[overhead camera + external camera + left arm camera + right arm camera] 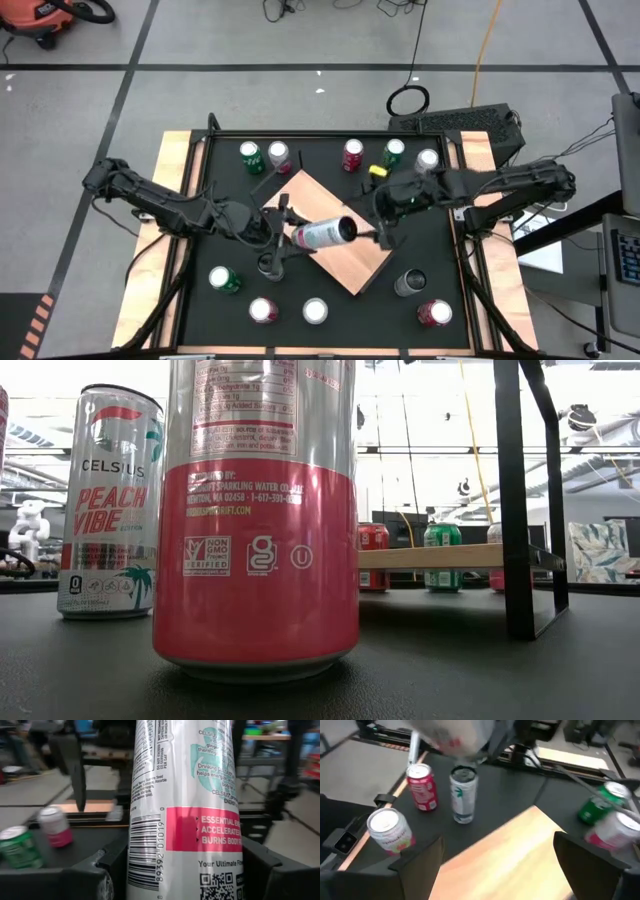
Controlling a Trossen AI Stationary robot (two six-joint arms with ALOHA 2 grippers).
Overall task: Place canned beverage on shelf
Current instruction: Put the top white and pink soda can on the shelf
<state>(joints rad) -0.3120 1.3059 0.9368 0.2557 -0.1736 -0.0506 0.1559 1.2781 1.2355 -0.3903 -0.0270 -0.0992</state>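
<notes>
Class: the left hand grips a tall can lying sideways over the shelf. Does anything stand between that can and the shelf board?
Nothing visible does. The left hand holds the can above the shelf, whose top shows bare. The right hand, open, is beside the can's end, not under it.

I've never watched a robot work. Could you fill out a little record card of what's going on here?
Held item: tall white and pink can, lying sideways above the shelf
Holder: left gripper, closed on the can
Other arm: right gripper, open, beside the can's top end
Shelf: light wooden board, no can standing on it
Table: about ten cans standing around the shelf, red, green and white
</notes>
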